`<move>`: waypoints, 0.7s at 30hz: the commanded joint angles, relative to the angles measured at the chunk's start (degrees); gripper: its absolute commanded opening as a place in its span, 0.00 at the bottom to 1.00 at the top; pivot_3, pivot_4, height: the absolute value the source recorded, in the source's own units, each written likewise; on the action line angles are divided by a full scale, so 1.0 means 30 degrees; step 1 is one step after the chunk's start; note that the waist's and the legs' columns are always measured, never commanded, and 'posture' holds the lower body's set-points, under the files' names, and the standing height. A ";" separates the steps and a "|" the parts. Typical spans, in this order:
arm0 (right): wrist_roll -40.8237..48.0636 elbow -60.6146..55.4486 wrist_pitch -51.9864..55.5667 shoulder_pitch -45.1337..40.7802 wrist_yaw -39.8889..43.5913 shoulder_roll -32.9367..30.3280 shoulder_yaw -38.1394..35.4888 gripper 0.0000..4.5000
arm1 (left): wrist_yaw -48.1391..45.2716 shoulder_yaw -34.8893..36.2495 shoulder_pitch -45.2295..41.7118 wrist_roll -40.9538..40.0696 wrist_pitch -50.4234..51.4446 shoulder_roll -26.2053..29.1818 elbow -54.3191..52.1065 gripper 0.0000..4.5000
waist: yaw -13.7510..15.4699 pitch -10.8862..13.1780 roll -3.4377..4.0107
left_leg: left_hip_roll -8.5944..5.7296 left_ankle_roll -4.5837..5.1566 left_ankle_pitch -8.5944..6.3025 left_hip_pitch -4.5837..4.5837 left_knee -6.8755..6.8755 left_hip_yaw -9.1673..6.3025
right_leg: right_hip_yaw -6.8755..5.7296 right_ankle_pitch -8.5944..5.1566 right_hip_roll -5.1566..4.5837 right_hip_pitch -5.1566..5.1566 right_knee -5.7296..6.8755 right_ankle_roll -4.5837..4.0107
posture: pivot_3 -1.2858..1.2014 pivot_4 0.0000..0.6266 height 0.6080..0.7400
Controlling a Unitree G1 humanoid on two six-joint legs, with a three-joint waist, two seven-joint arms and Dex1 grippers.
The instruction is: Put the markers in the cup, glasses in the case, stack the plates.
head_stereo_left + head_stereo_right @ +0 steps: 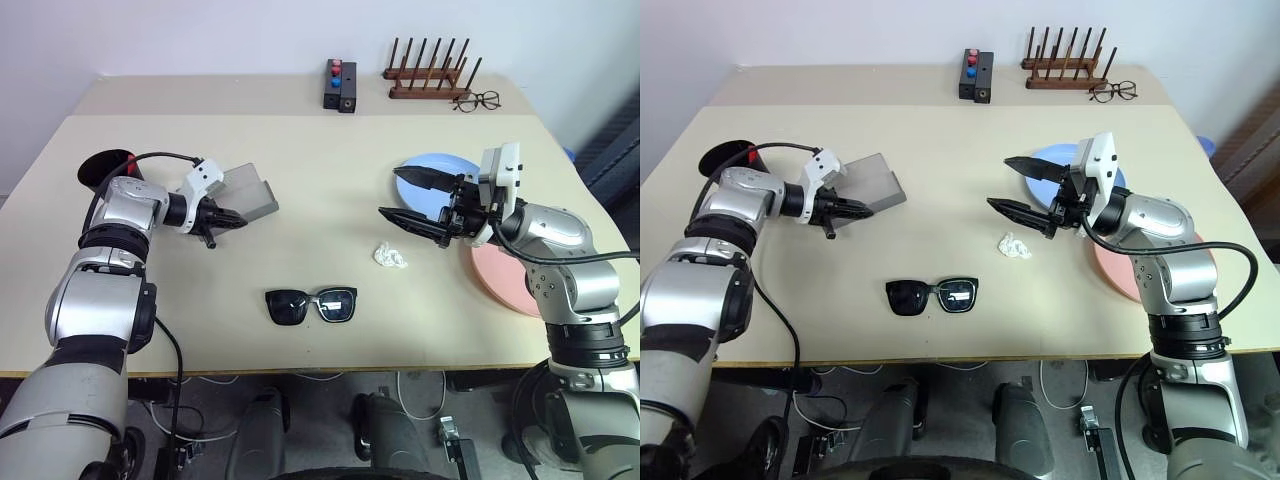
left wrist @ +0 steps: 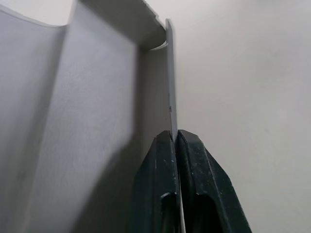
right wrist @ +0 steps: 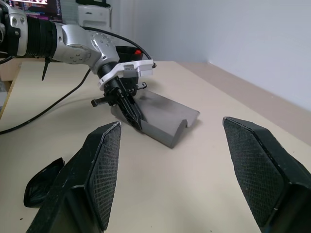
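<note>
The left gripper (image 1: pixel 236 221) pinched the grey case's (image 1: pixel 251 193) edge near the desk's (image 1: pixel 330 160) left side. The right gripper (image 1: pixel 415 200) hung open over open desk – by a crumpled white scrap (image 1: pixel 390 257), maybe paper. The glasses (image 1: pixel 311 304) lay near the front edge.

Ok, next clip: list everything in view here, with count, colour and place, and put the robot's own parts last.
Table: one, beige, bearing all that follows.
Case: one, grey, left side, its edge pinched by the left tool.
Cup: one, black, far left, something red at its rim.
Sunglasses: one pair, black, near edge, centre.
Plates: two; light blue behind the right tool, salmon pink at the right edge.
Crumpled scrap: one, white, centre right.
Black block: one, red and blue tops, far edge.
Peg rack: one, dark wood, far right.
Spectacles: one pair, thin-framed, beside the rack.
Left tool: shut on the case.
Right tool: open, holding nothing.
</note>
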 commanded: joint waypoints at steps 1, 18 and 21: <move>0.0140 -0.0600 -0.0118 -0.0390 -0.0059 0.0006 -0.0248 0.76 | -0.0314 0.0466 -0.0136 -0.0248 -0.0102 0.0266 -0.0368 0.02 | -0.0001 0.0000 0.0000 | 0.0000 0.0000 0.0000 0.0000 0.0000 0.0000 | 0.0000 0.0000 0.0000 0.0000 0.0000 0.0000 | 0.52 0.24 1.00; 0.0169 -0.0656 -0.0149 -0.0091 -0.0005 -0.0065 -0.0363 0.76 | -0.6218 -0.4430 0.4259 -0.6461 0.1803 0.5274 -1.0301 0.02 | -0.0418 0.0003 0.0006 | 0.0014 0.0001 0.0000 0.0008 -0.0029 -0.0012 | 0.0009 -0.0002 -0.0001 -0.0005 0.0011 -0.0006 | 0.52 0.24 1.00; 0.0133 -0.0575 -0.0222 -0.0089 0.0039 -0.0017 -0.0334 0.76 | -0.6218 -0.5627 0.4868 -0.8485 0.2806 0.6526 -1.2452 0.02 | -0.0339 0.0004 0.0004 | 0.0014 0.0001 0.0001 0.0003 -0.0009 -0.0018 | 0.0005 -0.0043 -0.0001 -0.0013 0.0026 -0.0081 | 0.52 0.24 1.00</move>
